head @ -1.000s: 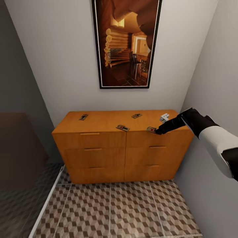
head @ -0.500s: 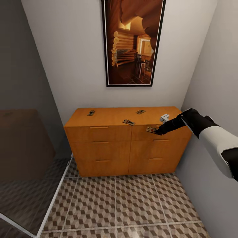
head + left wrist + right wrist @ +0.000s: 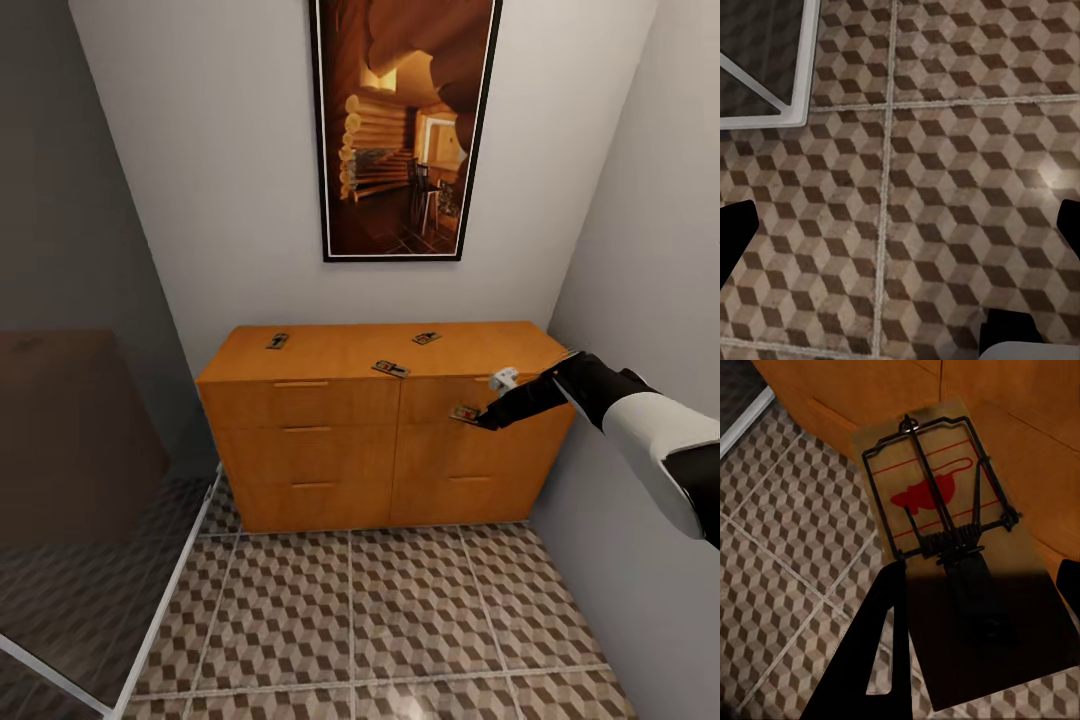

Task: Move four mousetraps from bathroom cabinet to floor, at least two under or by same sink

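Since the earlier frame the right claw (image 3: 478, 416) has lowered off the cabinet (image 3: 330, 440) top, clenched on one mousetrap (image 3: 937, 502) — held before the drawer fronts, above the floor (image 3: 400, 620). Three mousetraps (image 3: 391, 369) lie on top. Left claw state: cannot tell.

Four mousetraps: three lie on top of the cabinet (image 3: 385, 440), at (image 3: 277, 341), (image 3: 426, 338) and (image 3: 390, 369), and a fourth (image 3: 465, 412) is off its front edge. One cabinet, six drawer fronts, one framed picture (image 3: 405, 128).
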### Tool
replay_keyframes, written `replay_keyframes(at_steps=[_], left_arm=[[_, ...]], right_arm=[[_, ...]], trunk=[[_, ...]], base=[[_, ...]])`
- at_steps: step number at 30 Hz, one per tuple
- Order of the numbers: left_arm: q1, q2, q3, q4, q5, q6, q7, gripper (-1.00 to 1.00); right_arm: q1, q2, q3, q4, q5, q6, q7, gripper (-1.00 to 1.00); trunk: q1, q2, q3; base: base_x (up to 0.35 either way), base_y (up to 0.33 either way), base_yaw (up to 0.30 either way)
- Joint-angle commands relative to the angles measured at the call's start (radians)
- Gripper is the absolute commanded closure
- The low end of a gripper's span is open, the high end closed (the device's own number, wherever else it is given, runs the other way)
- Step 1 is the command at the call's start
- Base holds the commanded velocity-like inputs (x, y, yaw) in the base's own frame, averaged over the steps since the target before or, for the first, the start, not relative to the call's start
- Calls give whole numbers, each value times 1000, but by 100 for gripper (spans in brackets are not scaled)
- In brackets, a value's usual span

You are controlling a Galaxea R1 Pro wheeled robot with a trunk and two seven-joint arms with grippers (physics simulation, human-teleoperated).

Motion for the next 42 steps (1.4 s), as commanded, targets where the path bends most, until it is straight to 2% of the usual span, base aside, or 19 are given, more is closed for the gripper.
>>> replay_keyframes(at_steps=[1, 6, 9, 14, 21, 26, 30, 33, 35, 36, 39, 42], left_arm=[[-2, 0, 4, 4, -1, -6, 0, -100], [-2, 0, 5, 4, -1, -6, 0, -100], [-2, 0, 5, 4, -1, -6, 0, -100], [-2, 0, 5, 4, -1, -6, 0, -100], [-2, 1, 5, 4, -1, -6, 0, -100], [-2, 1, 5, 4, -1, -5, 0, -100], [-2, 1, 5, 4, -1, -5, 0, -100], [-2, 1, 5, 4, -1, -5, 0, -100], [-2, 1, 5, 4, -1, -6, 0, -100], [-2, 1, 5, 4, -1, -6, 0, -100], [-2, 1, 5, 4, -1, -5, 1, -100], [-2, 2, 5, 4, 0, -5, 1, -100]], right_arm=[[0, 1, -11, 28, 8, -23, -2, 100], [6, 4, -11, 104, 5, -99, -23, 100], [78, 8, -11, 113, 5, -130, -32, 100], [135, 13, -11, 115, 4, -183, -50, 100], [297, 28, -11, 115, 3, -293, -62, 100], [413, 64, -11, 115, 3, -366, -126, 100], [540, 116, -12, 114, -1, -447, -231, 100], [606, 142, -12, 114, -10, -488, -306, 100], [666, 156, -12, 115, -32, -529, -347, 100], [678, 157, -12, 115, -40, -537, -352, 100], [731, 161, -13, 115, -105, -580, -364, 100], [785, 163, -13, 115, -216, -611, -375, 100]], trunk=[[0, -1, -1], [0, -1, -1], [0, -1, -1], [0, -1, -1], [0, -1, -1], [0, -1, -1], [0, -1, -1], [0, -1, -1], [0, -1, -1], [0, -1, -1], [0, -1, -1], [0, -1, -1]], base=[[0, 0, 0], [0, 0, 0], [0, 0, 0], [0, 0, 0], [0, 0, 0], [0, 0, 0], [0, 0, 0], [0, 0, 0], [0, 0, 0], [0, 0, 0], [0, 0, 0], [0, 0, 0]])
